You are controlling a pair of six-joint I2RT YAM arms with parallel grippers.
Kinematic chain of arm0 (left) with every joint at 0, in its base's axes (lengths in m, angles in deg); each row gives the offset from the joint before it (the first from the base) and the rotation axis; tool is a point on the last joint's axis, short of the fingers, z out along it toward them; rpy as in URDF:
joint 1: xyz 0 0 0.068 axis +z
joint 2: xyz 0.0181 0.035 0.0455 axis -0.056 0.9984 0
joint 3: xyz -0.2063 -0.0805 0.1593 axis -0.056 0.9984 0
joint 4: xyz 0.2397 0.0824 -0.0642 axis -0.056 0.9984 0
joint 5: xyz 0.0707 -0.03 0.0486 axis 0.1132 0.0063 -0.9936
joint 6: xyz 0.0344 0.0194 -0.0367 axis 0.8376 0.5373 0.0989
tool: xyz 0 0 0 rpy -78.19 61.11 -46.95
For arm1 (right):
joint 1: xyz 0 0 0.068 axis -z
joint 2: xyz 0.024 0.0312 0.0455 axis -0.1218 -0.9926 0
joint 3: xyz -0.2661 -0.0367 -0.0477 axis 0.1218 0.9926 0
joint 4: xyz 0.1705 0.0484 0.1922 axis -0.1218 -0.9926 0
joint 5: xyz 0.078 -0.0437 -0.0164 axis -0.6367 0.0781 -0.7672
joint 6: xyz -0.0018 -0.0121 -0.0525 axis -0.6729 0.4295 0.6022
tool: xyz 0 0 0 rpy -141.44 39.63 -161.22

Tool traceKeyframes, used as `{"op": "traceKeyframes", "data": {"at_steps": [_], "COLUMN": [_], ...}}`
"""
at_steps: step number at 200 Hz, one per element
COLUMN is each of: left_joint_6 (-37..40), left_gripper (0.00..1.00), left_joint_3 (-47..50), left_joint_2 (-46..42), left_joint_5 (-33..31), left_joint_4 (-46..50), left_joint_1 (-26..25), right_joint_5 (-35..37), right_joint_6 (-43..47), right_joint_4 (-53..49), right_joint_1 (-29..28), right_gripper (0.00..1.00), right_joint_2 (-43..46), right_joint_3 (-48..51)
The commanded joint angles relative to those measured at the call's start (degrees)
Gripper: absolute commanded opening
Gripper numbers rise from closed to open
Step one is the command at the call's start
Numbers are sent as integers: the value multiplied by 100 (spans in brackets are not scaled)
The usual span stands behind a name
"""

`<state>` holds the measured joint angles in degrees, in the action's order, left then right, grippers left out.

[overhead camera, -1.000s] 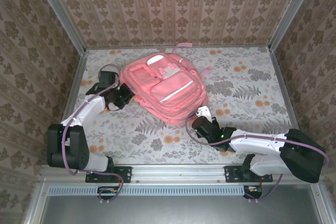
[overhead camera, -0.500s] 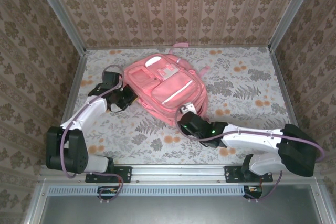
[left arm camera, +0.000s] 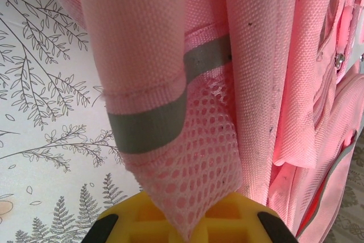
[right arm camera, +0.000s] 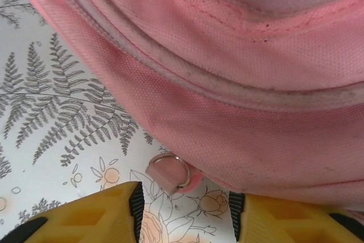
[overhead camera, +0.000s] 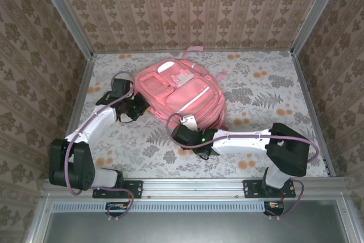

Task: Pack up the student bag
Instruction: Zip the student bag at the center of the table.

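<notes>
left hand (left arm camera: pixel 182 227) pinches the student bag (overhead camera: pixel 179 92) (mesh side); right hand (right arm camera: pixel 185 204) gapes.

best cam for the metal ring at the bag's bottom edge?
Right wrist: the metal ring is close and sharp, on a pink tab at the student bag's edge, just ahead of the open right hand. Top external shows the whole bag; the ring is too small to tell. Left wrist faces the bag's mesh pocket.

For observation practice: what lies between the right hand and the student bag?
Right wrist view: a ringed pink tab at the edge of the student bag.
</notes>
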<state>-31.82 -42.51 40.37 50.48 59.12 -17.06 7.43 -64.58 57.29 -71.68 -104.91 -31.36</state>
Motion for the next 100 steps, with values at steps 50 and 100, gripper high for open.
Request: {"op": "traceKeyframes", "data": {"at_steps": [50, 100], "left_joint_6": [-84, -92], "left_gripper": [0, 0], "left_joint_3": [-6, 31], "left_joint_2": [-304, -367], "left_joint_5": [254, 221], "left_joint_4": [-226, -178], "left_joint_1": [-35, -33], "right_joint_5": [731, 769], "right_joint_6": [-685, -755], "right_joint_4": [-918, -991], "right_joint_1": [33, 192], "right_gripper": [48, 42], "right_joint_2": [-761, -876], "right_joint_3": [-920, -972]}}
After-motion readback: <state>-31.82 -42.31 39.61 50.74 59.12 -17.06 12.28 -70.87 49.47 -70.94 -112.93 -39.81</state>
